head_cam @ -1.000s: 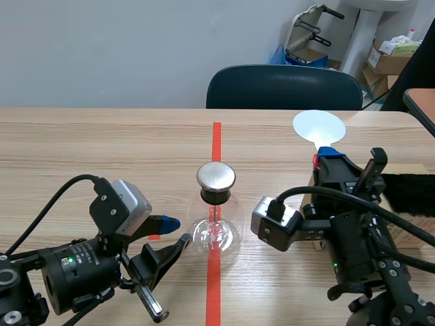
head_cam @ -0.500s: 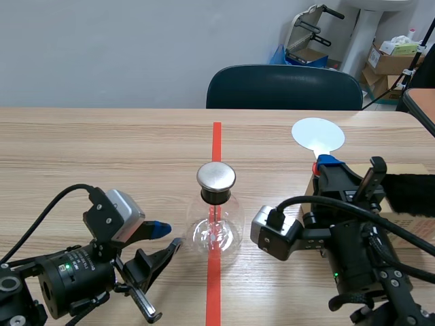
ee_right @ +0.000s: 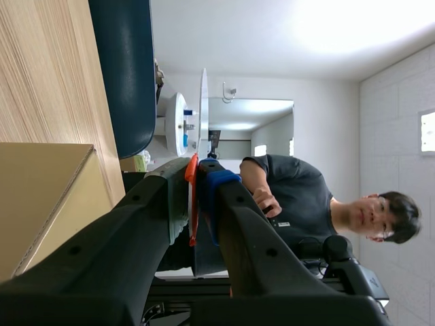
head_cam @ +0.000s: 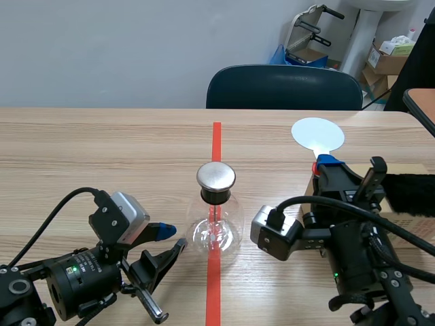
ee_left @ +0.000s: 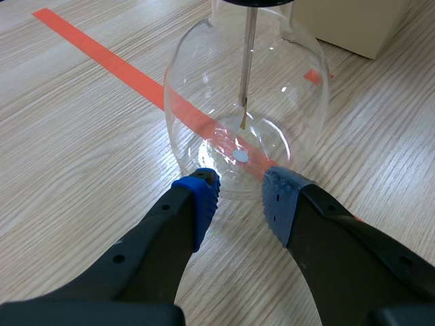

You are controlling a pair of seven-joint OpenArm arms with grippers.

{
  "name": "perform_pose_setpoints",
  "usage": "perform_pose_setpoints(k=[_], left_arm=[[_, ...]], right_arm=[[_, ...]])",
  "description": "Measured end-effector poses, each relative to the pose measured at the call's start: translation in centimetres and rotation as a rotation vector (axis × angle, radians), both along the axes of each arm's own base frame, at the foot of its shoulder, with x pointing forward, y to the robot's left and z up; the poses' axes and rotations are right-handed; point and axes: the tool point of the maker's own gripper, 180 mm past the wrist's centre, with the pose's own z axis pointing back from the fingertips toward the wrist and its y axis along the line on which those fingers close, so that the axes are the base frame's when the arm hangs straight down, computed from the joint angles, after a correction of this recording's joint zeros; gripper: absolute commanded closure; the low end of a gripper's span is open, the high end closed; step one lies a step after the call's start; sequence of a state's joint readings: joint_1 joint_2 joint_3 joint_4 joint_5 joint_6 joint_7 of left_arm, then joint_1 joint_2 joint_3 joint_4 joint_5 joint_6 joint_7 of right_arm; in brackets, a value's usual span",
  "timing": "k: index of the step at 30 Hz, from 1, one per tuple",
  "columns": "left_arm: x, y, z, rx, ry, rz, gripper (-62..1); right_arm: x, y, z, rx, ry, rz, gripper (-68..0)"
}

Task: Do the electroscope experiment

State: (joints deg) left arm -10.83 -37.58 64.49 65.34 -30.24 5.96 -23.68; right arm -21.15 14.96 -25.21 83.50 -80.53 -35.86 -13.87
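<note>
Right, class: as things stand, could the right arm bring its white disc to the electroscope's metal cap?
Probably yes. The right gripper holds the white disc flat, with open space between it and the metal cap; the left gripper sits low, open, beside the flask.

Light wood-grain surface (head_cam: 81,149) runs beyond the jaws to a plain, pale grey-blue wall (head_cam: 102,47). A dark teal chair (head_cam: 284,87) stands behind the far edge of the surface, ahead of the jaws. Past the right jaws, in the corner, are cardboard boxes (head_cam: 389,58), a folded metal frame (head_cam: 309,27) and a white pedestal (head_cam: 363,30). A bright ceiling light (ee_right: 353,27) glows overhead.
</note>
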Motion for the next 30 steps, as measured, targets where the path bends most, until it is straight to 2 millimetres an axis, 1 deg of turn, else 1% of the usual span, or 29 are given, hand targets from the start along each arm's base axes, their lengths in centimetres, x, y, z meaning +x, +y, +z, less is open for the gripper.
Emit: perform_pose_setpoints(k=[2,3,9,11,30], left_arm=[[0.0,0.0,0.0,0.0,0.0,0.0,-14.4],[0.0,0.0,0.0,0.0,0.0,0.0,-14.0],[-0.09,-0.07,-0.01,0.008,-0.008,-0.01,-14.0],[-0.09,-0.07,-0.01,0.008,-0.008,-0.01,-12.8],[-0.1,-0.05,-0.07,0.011,-0.005,-0.01,-12.8]], right_arm=[[0.0,-0.05,0.06,0.002,-0.003,-0.002,-1.0],[0.0,-0.05,0.06,0.002,-0.003,-0.002,-1.0],[0.0,-0.05,0.09,0.002,-0.005,-0.003,-1.0],[0.0,-0.05,0.09,0.002,-0.005,-0.003,-1.0],[-0.01,-0.05,0.08,0.002,-0.005,-0.003,-1.0]])
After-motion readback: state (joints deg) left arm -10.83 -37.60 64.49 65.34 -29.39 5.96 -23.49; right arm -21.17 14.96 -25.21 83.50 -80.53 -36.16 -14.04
